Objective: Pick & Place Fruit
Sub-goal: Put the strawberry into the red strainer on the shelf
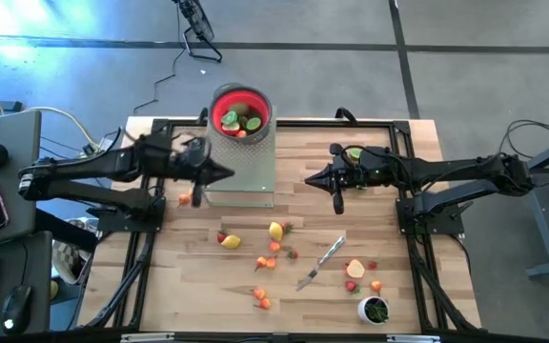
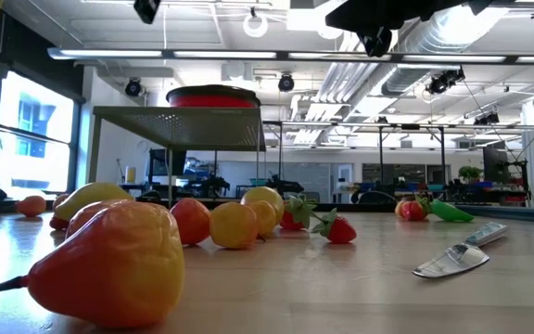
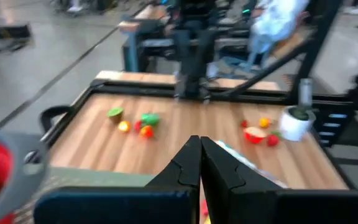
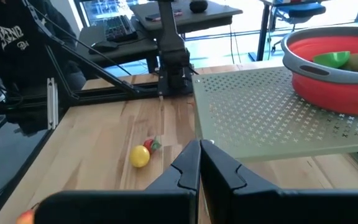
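Small toy fruit pieces lie scattered on the wooden table: a yellow one [image 1: 229, 240], another [image 1: 275, 230], orange ones [image 1: 261, 298] and a halved one [image 1: 355, 270]. In the low view a red-yellow pear [image 2: 109, 264] lies nearest. More pieces sit in the red bowl [image 1: 241, 112], which stands on the far end of a grey perforated platform [image 1: 246, 167]. My left gripper [image 1: 222, 173] [image 3: 200, 155] hovers shut at the platform's left edge. My right gripper [image 1: 308, 178] [image 4: 199, 158] hovers shut just right of the platform. Neither holds anything.
A silver knife [image 1: 322, 262] lies among the fruit on the near right, and a small white cup [image 1: 375, 309] with green contents stands by the near edge. One yellow-red piece [image 4: 142, 154] lies left of the platform. A black frame borders the table.
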`<state>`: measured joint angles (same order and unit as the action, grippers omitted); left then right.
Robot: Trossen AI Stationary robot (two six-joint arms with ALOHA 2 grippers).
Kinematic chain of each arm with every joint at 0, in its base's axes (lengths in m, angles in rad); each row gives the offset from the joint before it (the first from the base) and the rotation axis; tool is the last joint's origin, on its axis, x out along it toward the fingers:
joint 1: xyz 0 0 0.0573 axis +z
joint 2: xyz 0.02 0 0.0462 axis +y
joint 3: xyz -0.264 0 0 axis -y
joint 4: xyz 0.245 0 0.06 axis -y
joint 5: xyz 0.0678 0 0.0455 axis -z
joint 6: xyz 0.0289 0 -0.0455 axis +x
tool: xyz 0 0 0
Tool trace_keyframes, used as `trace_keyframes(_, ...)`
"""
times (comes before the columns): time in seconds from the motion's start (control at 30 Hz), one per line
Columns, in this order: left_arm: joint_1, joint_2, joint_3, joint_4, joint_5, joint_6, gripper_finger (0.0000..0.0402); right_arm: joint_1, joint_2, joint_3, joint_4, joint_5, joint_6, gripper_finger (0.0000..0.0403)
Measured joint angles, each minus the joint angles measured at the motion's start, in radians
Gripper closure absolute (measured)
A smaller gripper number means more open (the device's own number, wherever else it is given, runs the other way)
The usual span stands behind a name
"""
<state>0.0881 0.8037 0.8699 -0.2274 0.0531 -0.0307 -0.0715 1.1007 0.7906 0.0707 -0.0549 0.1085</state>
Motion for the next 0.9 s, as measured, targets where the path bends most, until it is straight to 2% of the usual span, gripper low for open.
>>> trace_keyframes(0.37,-0.156,-0.103,-0.185,0.151,-0.019,0.05,0.0401,0.0,0.0,0.0,-0.008,0.0,0.009,0.0399)
trace_keyframes(0.5,-0.184,-0.102,-0.245,0.212,-0.02,0.05,0.0401,0.0,0.0,0.0,-0.008,-0.032,0.078,0.0399)
trace_keyframes(0.7,-0.201,-0.1,-0.264,0.209,0.02,0.05,0.0401,0.0,0.0,0.0,-0.008,-0.082,0.128,0.0399)
trace_keyframes(0.9,-0.201,-0.1,-0.264,0.196,0.023,0.05,0.0401,0.0,0.0,0.0,-0.009,-0.081,0.16,0.0399)
